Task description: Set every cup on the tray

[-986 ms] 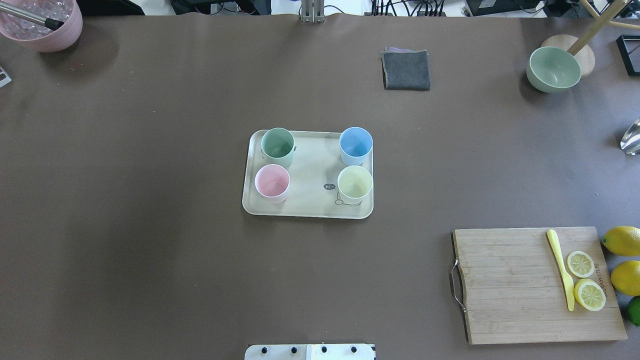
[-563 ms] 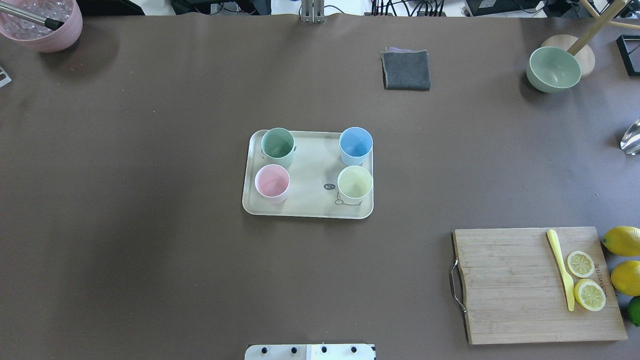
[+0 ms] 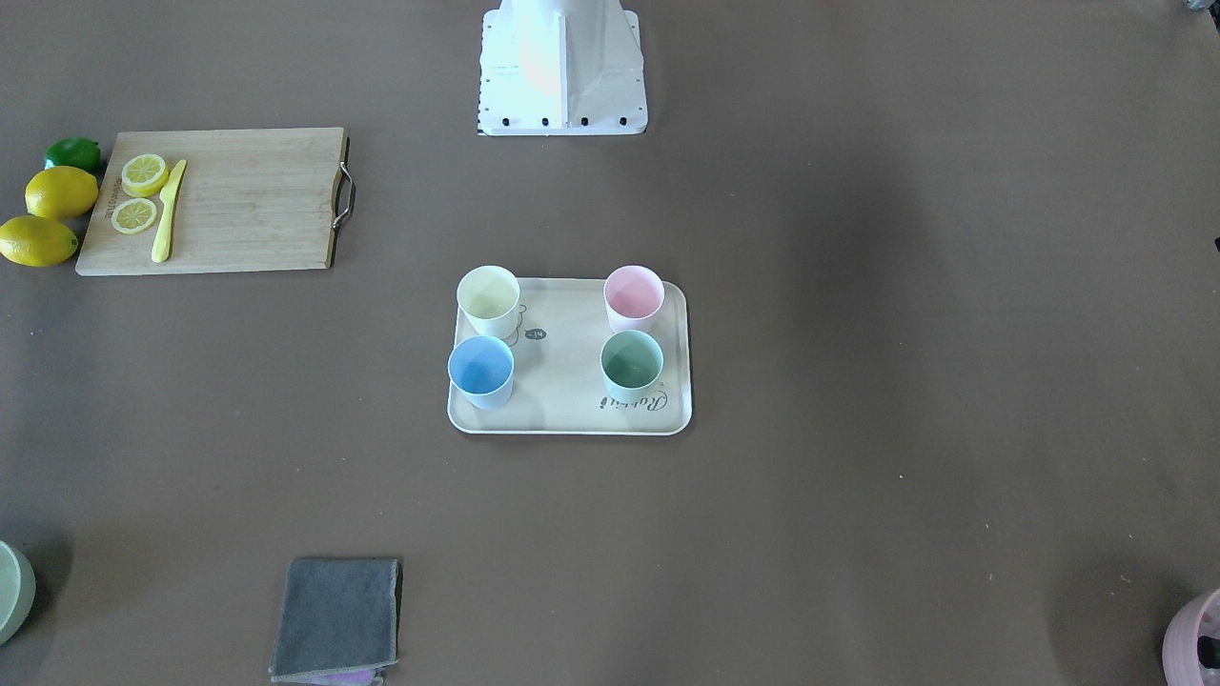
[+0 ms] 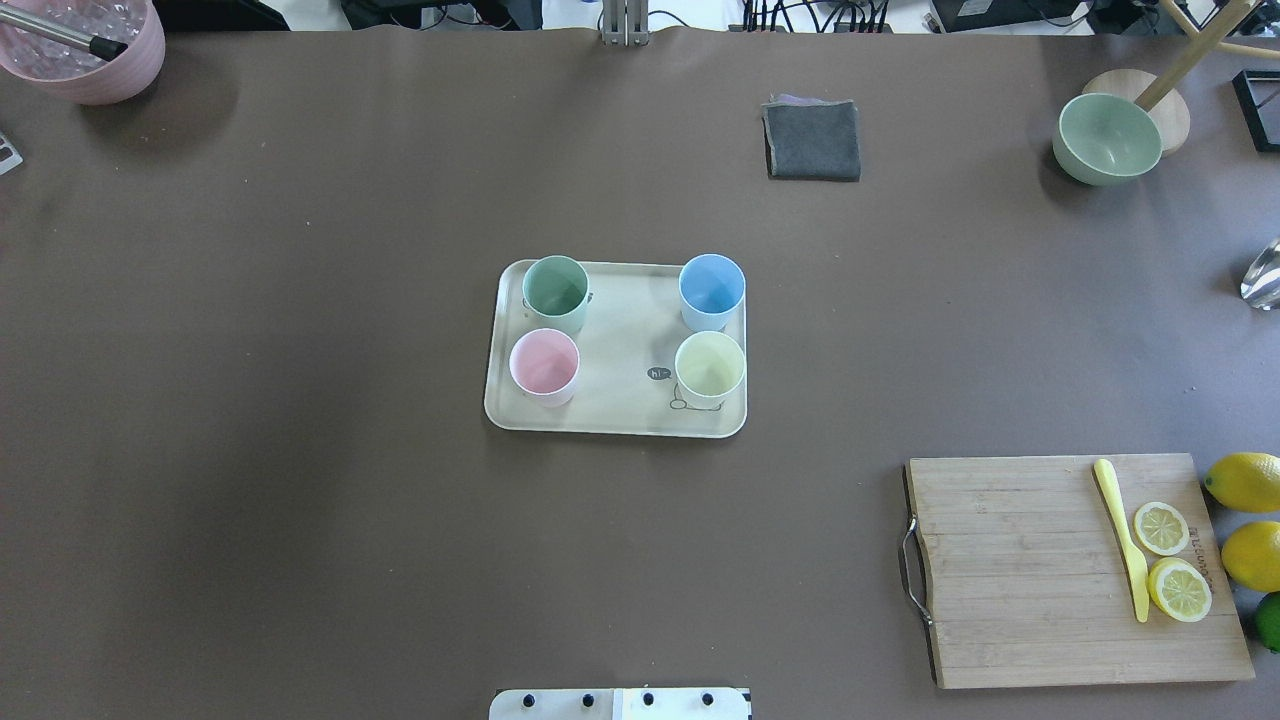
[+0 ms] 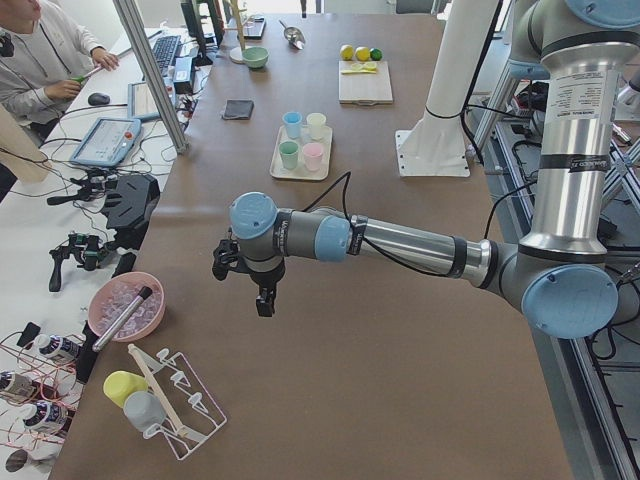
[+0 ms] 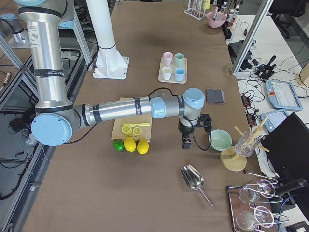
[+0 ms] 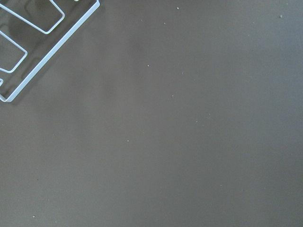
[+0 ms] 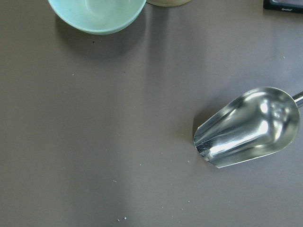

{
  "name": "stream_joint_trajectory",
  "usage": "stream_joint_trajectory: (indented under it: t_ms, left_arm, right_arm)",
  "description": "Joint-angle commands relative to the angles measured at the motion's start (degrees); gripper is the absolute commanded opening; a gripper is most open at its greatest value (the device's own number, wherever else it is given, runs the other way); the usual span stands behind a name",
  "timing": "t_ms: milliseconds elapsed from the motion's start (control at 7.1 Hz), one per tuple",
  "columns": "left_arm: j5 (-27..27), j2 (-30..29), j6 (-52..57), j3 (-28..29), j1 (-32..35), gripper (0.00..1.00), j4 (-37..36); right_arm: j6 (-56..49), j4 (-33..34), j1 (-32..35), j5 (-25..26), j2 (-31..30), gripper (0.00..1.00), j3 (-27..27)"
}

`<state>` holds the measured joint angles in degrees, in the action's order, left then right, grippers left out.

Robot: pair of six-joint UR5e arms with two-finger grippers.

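Note:
All four cups stand upright on the cream tray at the table's middle: mint green far left, light blue far right, pale pink near left, pale yellow near right. The front-facing view shows the same tray and cups. My left gripper hangs over bare table far off to the left, seen only in the exterior left view. My right gripper hangs far to the right near the green bowl, seen only in the exterior right view. I cannot tell whether either is open or shut.
A wooden cutting board with lemon slices and a yellow knife lies near right, lemons beside it. A grey cloth, a green bowl, a metal scoop and a mauve pot lie at the edges.

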<state>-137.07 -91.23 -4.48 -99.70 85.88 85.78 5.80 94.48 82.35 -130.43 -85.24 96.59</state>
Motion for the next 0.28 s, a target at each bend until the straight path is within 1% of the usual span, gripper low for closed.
stream_joint_trajectory:
  t_ms: [0,141]
  left_arm:
    - [2.49,-0.08,0.00,-0.15,-0.01,0.98,0.00]
    - [2.51,-0.08,0.00,-0.32,-0.01,0.98,0.00]
  right_arm:
    - [0.00,0.00,0.00,-0.09,-0.10,1.00,0.00]
    - [0.00,0.00,0.00,-0.09,-0.10,1.00,0.00]
